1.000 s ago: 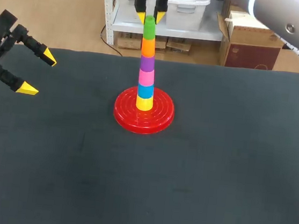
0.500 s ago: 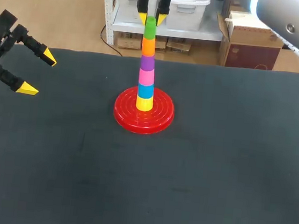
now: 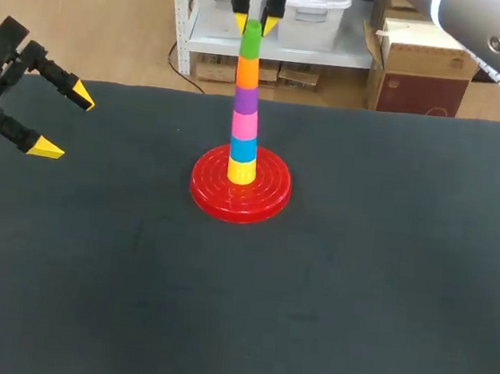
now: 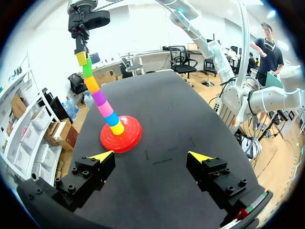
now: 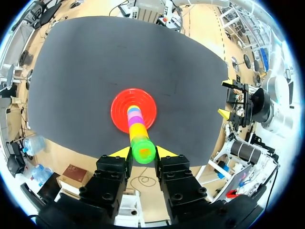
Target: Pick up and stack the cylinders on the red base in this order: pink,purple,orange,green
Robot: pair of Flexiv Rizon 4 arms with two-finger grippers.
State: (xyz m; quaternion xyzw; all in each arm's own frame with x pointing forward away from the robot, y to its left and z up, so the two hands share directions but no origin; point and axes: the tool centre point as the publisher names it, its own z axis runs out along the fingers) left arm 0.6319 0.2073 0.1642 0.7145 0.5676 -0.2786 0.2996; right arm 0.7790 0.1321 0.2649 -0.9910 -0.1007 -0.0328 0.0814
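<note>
Yellow tips of my right gripper [image 3: 255,25] press the green cylinder [image 5: 144,150] from two sides, clamped on it at the top centre of the head view. Beneath it (in descending order) sit the orange cylinder [image 3: 248,69], purple cylinder [image 3: 246,96], pink cylinder [image 3: 244,125], a blue cylinder [image 3: 243,150] and a yellow cylinder [image 3: 241,172]. Together they form one tower on the red base [image 3: 267,198], upper centre of the black table [image 3: 355,298]. My left gripper [image 3: 66,123], at the left edge, hovers over the table, fingers spread apart, holding nothing, well apart from the tower.
</note>
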